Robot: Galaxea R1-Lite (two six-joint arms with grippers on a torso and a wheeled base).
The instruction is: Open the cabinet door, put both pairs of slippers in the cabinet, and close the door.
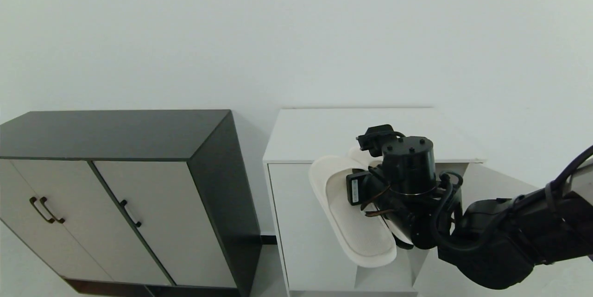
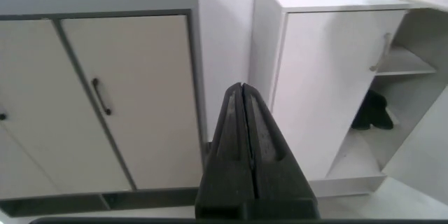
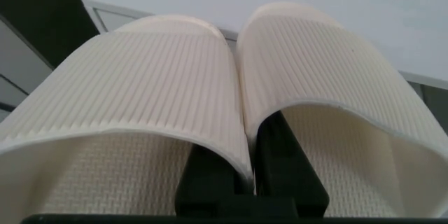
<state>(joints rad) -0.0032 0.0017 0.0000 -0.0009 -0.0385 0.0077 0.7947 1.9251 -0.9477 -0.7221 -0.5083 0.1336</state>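
Your right end effector [image 3: 252,175] grips the pair of cream ribbed slippers [image 1: 356,223], 3 o'clock from the black cabinet [image 1: 116,132]; left end effector [image 2: 243,133] pressed closed.

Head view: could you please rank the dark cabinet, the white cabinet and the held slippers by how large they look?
1. dark cabinet: largest, though cut off at the edge.
2. white cabinet: slightly smaller, partly behind the right arm, so a close call.
3. slippers: clearly smallest, despite being nearest the camera.
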